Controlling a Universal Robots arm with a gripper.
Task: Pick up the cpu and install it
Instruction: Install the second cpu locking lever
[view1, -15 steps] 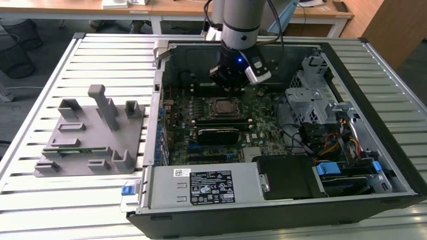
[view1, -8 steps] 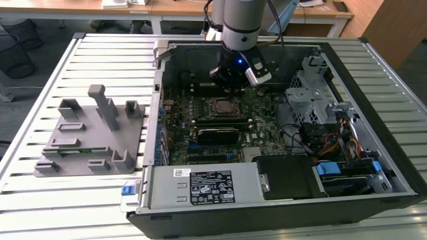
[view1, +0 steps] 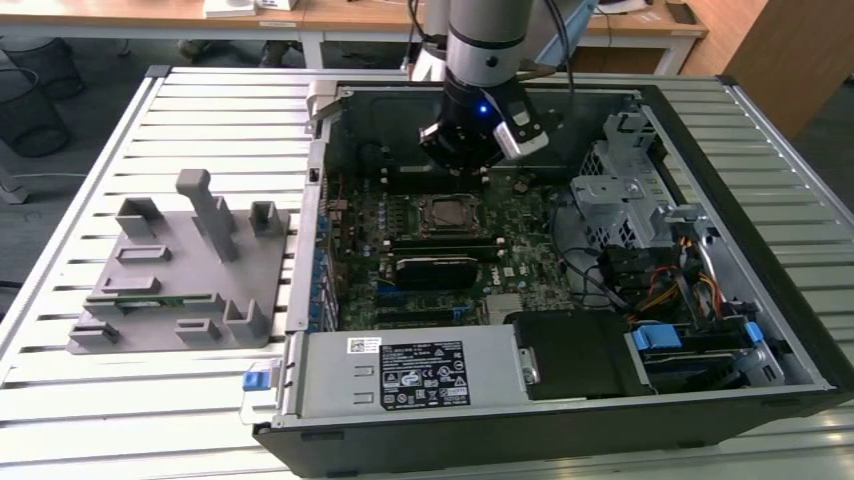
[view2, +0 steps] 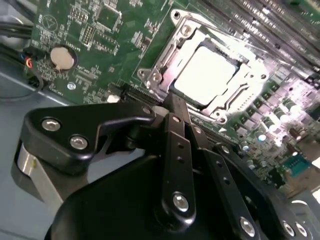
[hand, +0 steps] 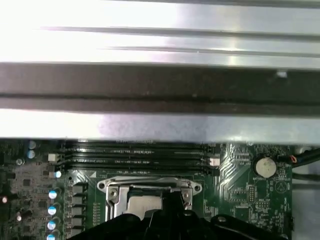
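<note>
The cpu (view2: 205, 75) is a small silvery square lying flat inside the metal socket frame (view2: 159, 67) on the green motherboard; in the exterior view the cpu (view1: 447, 212) sits mid-board. My gripper (view2: 175, 102) hangs just above the socket's edge with its black fingers drawn together, holding nothing. In the first wrist view the gripper (hand: 172, 197) overlaps one side of the cpu (hand: 142, 205). In the exterior view the gripper (view1: 467, 160) hovers a little behind the socket, inside the open computer case.
A grey plastic fixture (view1: 180, 270) stands on the slatted table at the exterior view's left. Inside the case are memory slots (hand: 135, 152), a coin battery (view2: 62, 57), a drive cage (view1: 621, 190), loose cables (view1: 667, 270) and the power supply (view1: 400, 375).
</note>
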